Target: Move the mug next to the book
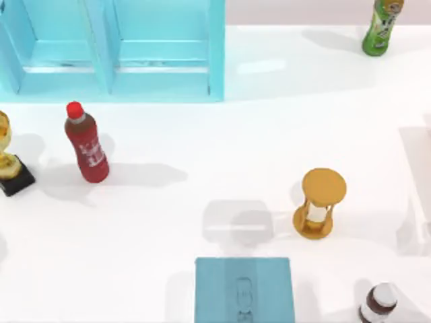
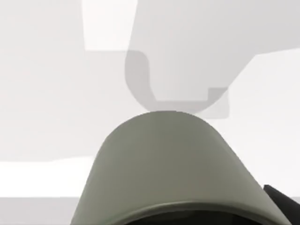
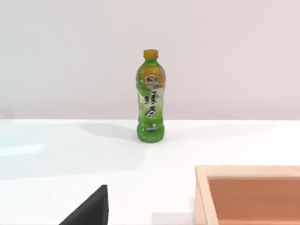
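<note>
The mug (image 2: 164,159), greyish-beige with a darker rim, sits right up against the left wrist camera. My left gripper (image 2: 183,221) is shut on it, and one dark finger (image 2: 282,202) shows beside its wall. The mug hangs above the white table and casts a rounded shadow (image 2: 154,89) below. The teal-blue book (image 1: 244,291) lies flat at the table's front edge, a little right of centre. A soft shadow (image 1: 236,225) falls on the table just behind the book. My right gripper (image 3: 89,211) is parked, showing as a dark corner in the right wrist view.
A golden hourglass (image 1: 320,202) stands right of the book, and a brown white-capped jar (image 1: 378,304) at the front right. A red bottle (image 1: 86,145) and a trophy (image 1: 10,165) stand left. The light-blue shelf (image 1: 114,50) is back left, a green bottle (image 3: 150,96) back right, and a wooden box (image 3: 248,173) on the right.
</note>
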